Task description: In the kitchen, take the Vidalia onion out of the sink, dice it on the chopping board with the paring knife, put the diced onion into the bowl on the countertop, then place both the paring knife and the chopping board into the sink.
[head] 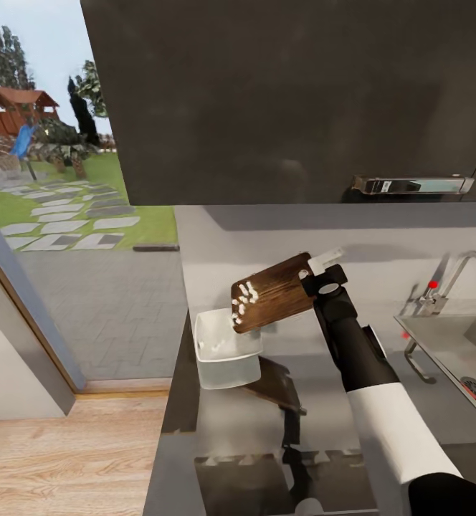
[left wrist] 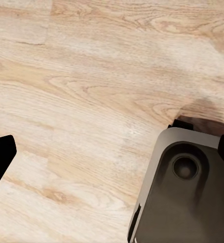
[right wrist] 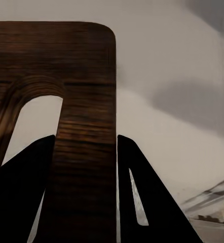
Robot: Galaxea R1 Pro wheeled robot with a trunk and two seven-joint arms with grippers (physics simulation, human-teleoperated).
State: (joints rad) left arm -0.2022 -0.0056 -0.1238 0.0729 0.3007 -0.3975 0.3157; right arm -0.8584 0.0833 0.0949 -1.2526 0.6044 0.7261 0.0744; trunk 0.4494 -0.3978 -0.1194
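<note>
Tilting the chopping board point(head: 274, 290) over the bowl point(head: 224, 351) on the desk point(head: 410, 401), right gripper point(right wrist: 84, 147) jaws clamped on its handle end, long axis sloping down to the bowl. Diced onion point(head: 244, 301) clinging at the low edge, just above. Sink point(head: 460, 351) near right. Left jaws open and empty; knife unseen.

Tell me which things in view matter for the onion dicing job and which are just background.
Job:
chopping board, tilted over the bowl, clamped in the right gripper
diced onion on the board
bowl, some pieces inside
sink
countertop

Background:
upper cabinet
wooden floor
garden playhouse
</note>
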